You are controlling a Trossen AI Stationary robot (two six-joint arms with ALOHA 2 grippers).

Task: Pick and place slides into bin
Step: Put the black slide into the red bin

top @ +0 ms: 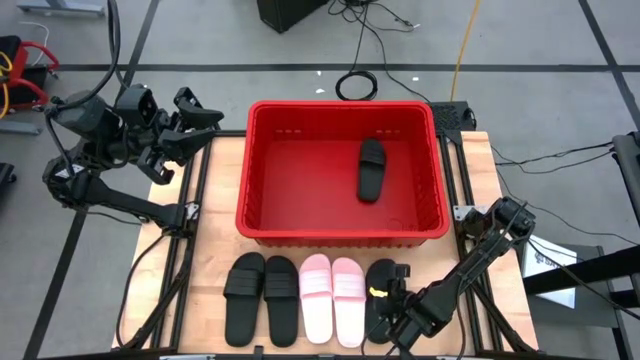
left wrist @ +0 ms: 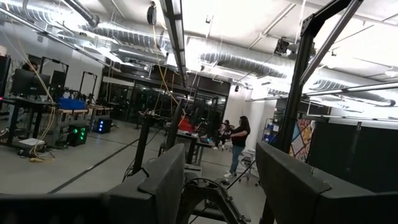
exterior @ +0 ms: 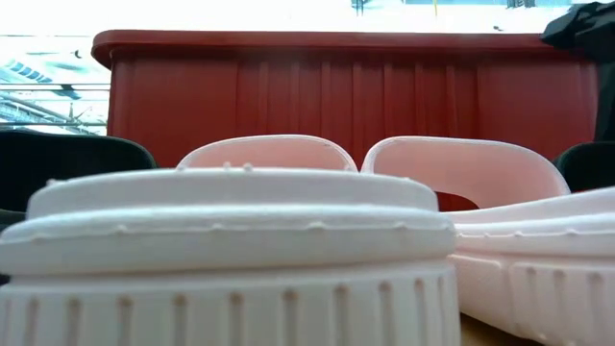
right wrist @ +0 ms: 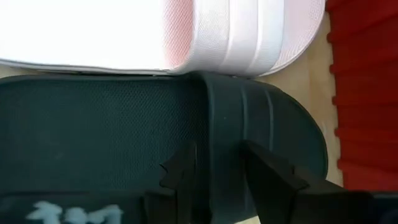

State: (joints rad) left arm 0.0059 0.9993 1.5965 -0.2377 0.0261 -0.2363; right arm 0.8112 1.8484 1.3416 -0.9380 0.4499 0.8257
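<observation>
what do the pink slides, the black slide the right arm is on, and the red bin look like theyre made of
Pink slides: likely moulded foam, matte; the low view shows thick soft-edged soles with ribbed sides. Black slide: probably foam or rubber, with a finely dimpled matte footbed and a smooth grooved strap, which the right gripper straddles. Red bin: looks like rigid plastic, slightly glossy, with ribbed walls and a rolled rim.

High view: overhead, slanting steeply down on table (top: 225,160).
Low view: tabletop level, close behind pink slides (exterior: 231,250), facing bin (exterior: 346,91).
Left wrist view: faces the room.
Right wrist view: close above black slide (right wrist: 124,124).
Shared: pink slides, bin.
</observation>
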